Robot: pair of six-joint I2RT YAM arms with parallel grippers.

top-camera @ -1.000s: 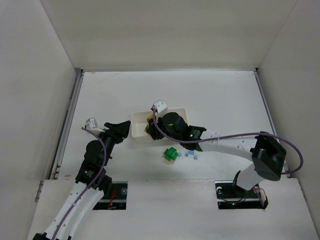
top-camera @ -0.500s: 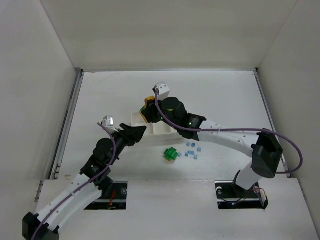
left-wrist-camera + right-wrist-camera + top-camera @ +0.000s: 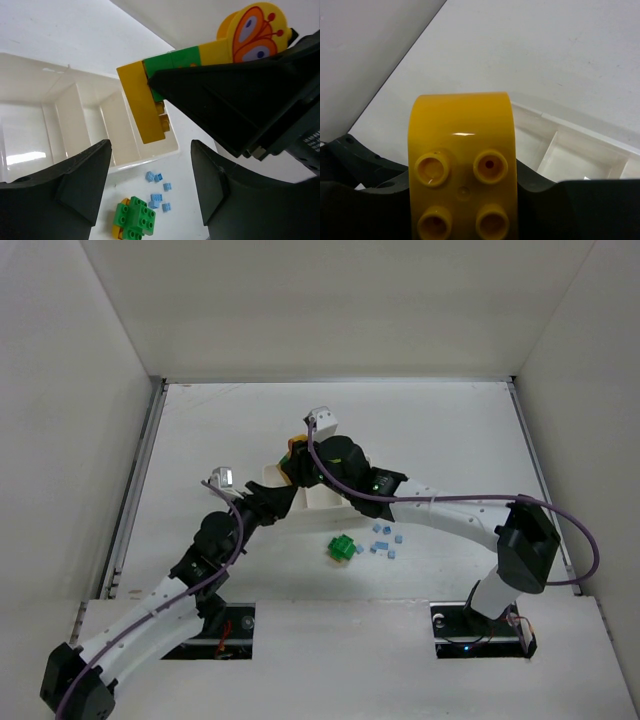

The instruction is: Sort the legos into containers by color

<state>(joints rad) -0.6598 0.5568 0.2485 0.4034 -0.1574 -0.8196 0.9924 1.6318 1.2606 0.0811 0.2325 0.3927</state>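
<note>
Left claw [image 3: 150, 162] moved closer to tray [image 3: 65, 117], wide open, empty. Right claw [image 3: 299, 465] clamps yellow-green stack [image 3: 142, 102]. Arms mostly hide tray from above.

Top external sits high above and behind the arm bases, looking down and forward. I get the whole table [image 3: 450, 440] from far off, with both arms small in frame. The left wrist cam looks out between its own fingers [image 3: 80, 182], obliquely and close on the tray [image 3: 35, 125] and on the brick stack [image 3: 145, 107] in the right arm's fingers [image 3: 240, 100]. The right wrist cam is almost against that stack [image 3: 462, 165], with the tray [image 3: 570, 155] behind it. All three views share the tray [image 3: 320, 500] and the stack [image 3: 294, 448]. Top and left wrist also share the green cluster [image 3: 343, 548] and the blue bits [image 3: 383, 540].
</note>
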